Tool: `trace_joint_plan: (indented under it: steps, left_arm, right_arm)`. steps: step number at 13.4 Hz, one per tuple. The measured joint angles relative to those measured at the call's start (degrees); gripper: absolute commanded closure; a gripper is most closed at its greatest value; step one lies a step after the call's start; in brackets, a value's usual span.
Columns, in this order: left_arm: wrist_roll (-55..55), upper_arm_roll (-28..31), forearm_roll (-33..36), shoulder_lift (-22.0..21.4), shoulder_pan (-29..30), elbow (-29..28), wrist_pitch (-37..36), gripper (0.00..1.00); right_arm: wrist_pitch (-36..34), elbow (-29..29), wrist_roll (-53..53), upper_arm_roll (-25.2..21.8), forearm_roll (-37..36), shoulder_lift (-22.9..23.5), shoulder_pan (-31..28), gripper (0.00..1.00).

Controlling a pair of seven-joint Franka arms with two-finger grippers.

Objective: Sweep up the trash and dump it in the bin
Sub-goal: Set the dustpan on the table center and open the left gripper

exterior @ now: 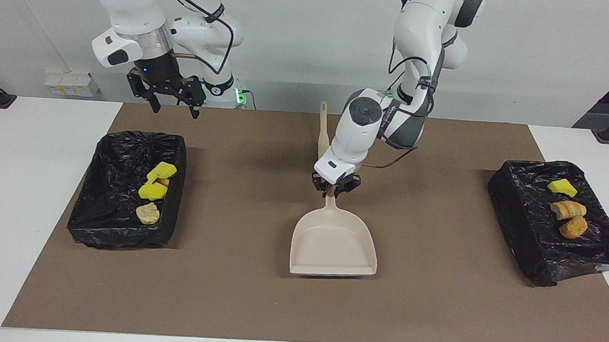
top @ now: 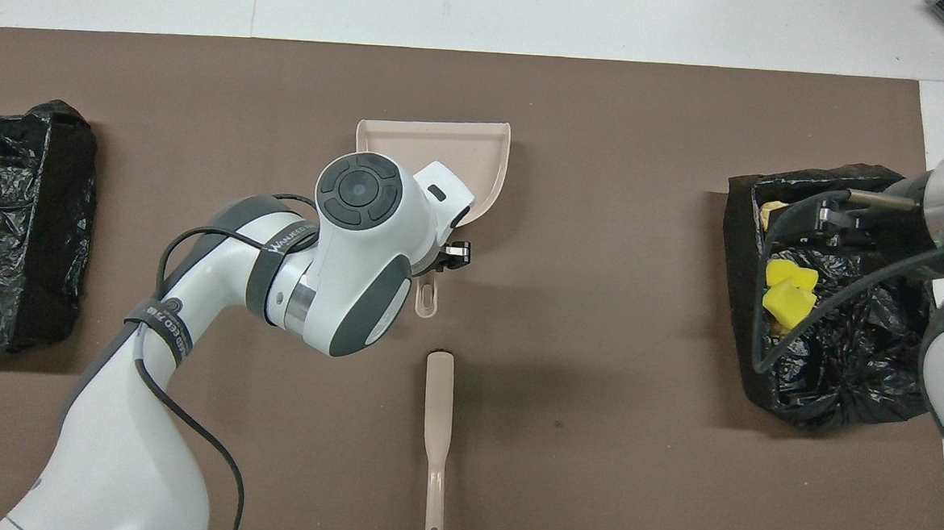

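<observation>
High facing and overhead views, sharing one mat [exterior: 256, 304].

Smooth plastic dustpan [exterior: 333, 245], crinkly glossy bin liner [exterior: 110, 202] (black), matt mat [exterior: 256, 304]
</observation>
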Motion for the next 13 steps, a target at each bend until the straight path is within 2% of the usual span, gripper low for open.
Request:
trace_joint_plan:
  steps: [1, 2, 7, 10, 13]
  left_arm:
    - [-0.9, 0.0, 0.0, 0.3, -0.5, -0.4, 0.8, 0.45]
    - [-1.3, 0.0, 0.0, 0.5, -0.7, -0.5, 1.1, 0.00]
    - [-2.0, 1.4, 0.0, -1.0, 0.2, -0.3, 0.8, 0.00]
    - [-2.0, 2.2, 0.1, -4.7, 4.6, 0.3, -1.7, 0.00]
    - [2.2, 3.1, 2.5, -6.4, 10.2, 1.7, -3.1, 0.00]
  right_arm:
    - [0.0, 0.0, -0.5, 0.0, 0.0, -0.1, -0.3, 0.00]
    - [0.0, 0.0, -0.7, 0.0, 0.0, -0.1, -0.4, 0.00]
    - [0.0, 0.6, -0.7, 0.2, 0.0, 0.2, -1.9, 0.00]
    - [0.0, 1.0, -0.7, 0.2, 0.0, 0.2, -2.2, 0.00]
    - [0.0, 1.2, -0.7, 0.3, 0.0, 0.2, -2.2, 0.00]
